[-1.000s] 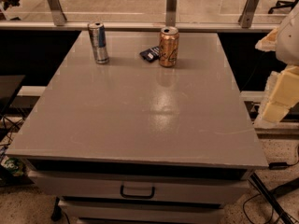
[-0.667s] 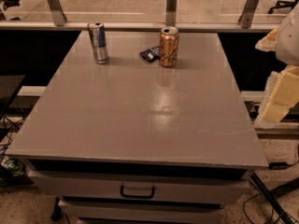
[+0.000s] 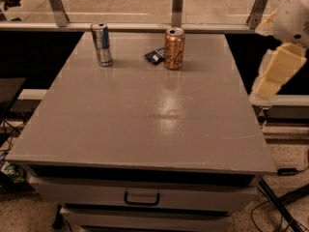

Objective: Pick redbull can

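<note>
The redbull can [image 3: 101, 44] stands upright at the far left of the grey table [image 3: 145, 124]; it is slim, silver and blue with a silver top. My gripper [image 3: 277, 73] hangs off the table's right edge, far to the right of the can. It shows as cream-coloured blocks under the white arm [image 3: 293, 16]. It holds nothing that I can see.
A wider gold-orange can [image 3: 174, 48] stands at the far middle of the table, with a small dark flat packet [image 3: 155, 55] touching its left side. A rail with metal posts [image 3: 177, 6] runs behind the table. A drawer handle [image 3: 142, 198] is below the front edge. Cables lie on the floor at right.
The gripper has moved toward the back and a little left beside the table's right edge. The cans and packet have not moved.
</note>
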Tool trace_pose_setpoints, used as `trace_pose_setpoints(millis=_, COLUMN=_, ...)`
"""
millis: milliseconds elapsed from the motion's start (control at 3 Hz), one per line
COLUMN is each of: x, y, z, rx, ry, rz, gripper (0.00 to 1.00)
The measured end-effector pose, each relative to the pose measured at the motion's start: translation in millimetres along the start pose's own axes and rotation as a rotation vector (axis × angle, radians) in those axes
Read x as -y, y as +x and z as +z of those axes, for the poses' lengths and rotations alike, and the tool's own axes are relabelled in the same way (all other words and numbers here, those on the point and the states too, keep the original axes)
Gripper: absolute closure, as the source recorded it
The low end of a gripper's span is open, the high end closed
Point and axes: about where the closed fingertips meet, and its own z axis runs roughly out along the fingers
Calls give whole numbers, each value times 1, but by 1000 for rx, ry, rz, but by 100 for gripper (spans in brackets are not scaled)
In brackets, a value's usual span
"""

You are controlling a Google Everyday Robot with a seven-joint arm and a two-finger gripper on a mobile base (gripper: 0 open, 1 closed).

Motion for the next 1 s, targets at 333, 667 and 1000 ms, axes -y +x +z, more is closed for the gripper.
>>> trace_pose_setpoints(millis=333, x=32, y=-27, z=13, rx=46, ry=17, rz=-5, gripper=0)
trace_pose_setpoints(millis=667, x=68, y=-68, z=41, rx=75, ry=19, rz=-16, gripper=0)
trace_pose_setpoints(millis=1000, x=102, y=-132, z=84, rx=115, ry=9, rz=-29, gripper=0)
